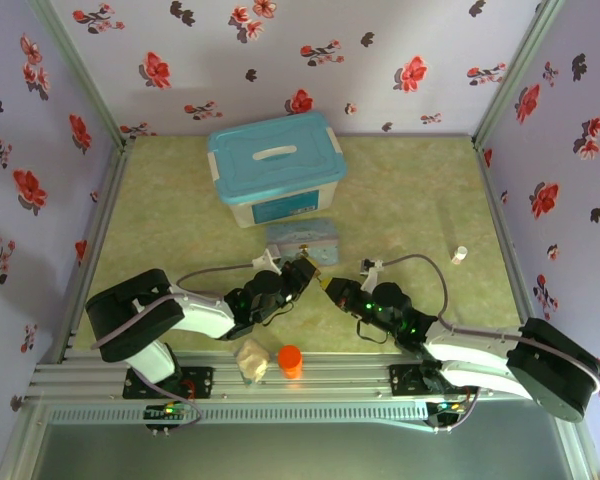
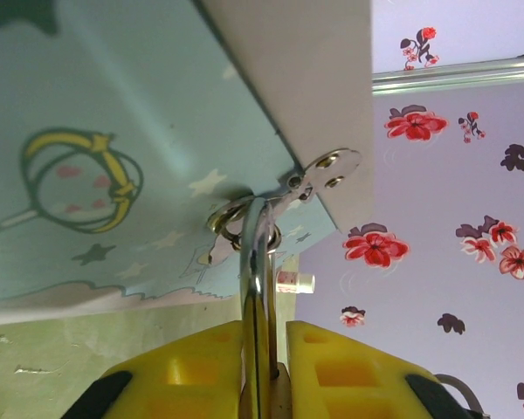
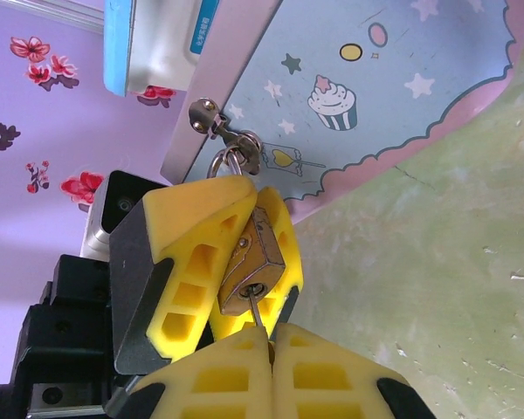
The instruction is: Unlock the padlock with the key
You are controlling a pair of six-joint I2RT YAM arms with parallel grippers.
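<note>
Padlock [image 3: 255, 266] clamped in left gripper [image 2: 264, 349] over green table [image 3: 437, 262], purple floral walls [image 2: 454, 218]. Long axis near-vertical in right-wrist view, keyhole down; right gripper [image 3: 271, 349] pinches key [image 3: 258, 312] entering it.

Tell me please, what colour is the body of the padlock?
Brass-gold. The padlock shows best in the right wrist view.

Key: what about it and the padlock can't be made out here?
- Right wrist view: the key shows as a thin shaft at the keyhole; its head is hidden inside the right gripper.
- Left wrist view: the padlock body is buried between the fingers of the left gripper; its shackle sticks out.
- Top view: both are too small, covered by the grippers.
- Whether the padlock is unlocked: cannot tell.
</note>
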